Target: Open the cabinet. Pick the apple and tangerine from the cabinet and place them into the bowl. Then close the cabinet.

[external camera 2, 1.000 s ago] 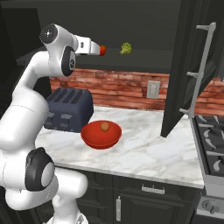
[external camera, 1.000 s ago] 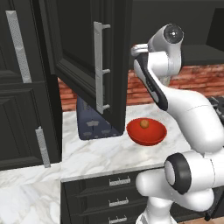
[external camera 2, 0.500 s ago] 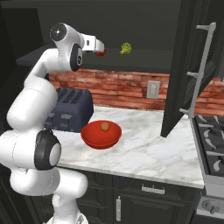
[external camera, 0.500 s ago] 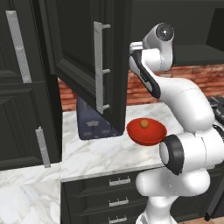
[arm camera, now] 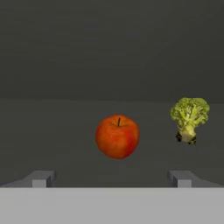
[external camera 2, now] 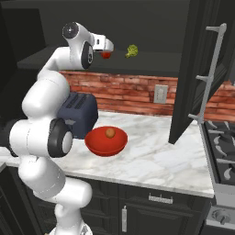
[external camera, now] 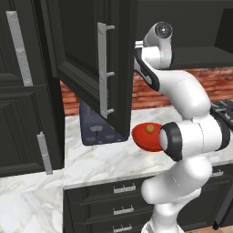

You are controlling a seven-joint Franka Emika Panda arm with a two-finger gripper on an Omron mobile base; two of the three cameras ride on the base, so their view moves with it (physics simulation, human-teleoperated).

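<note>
The cabinet stands open, its door [external camera: 86, 59] swung out on the left and the other door [external camera 2: 202, 69] on the right. Inside on the shelf sits the red apple [arm camera: 117, 136] [external camera 2: 106, 55]. My gripper [arm camera: 111, 178] [external camera 2: 109, 48] is open at the shelf's front, the apple centred just ahead of its fingertips [arm camera: 41, 177] and apart from them. The tangerine [external camera 2: 110, 133] [external camera: 149, 129] lies in the red bowl [external camera 2: 94, 144] [external camera: 139, 136] on the counter below.
A yellow-green broccoli piece [arm camera: 189, 117] [external camera 2: 132, 50] stands on the shelf to the right of the apple. A dark toaster [external camera 2: 81, 112] sits left of the bowl. The stove [external camera 2: 225, 151] borders the marble counter [external camera 2: 156, 158] on the right.
The arm has reached further forward and the gripper has come closer to the apple in the cabinet. Its jaws stay open. Bowl, tangerine and doors are unmoved.
</note>
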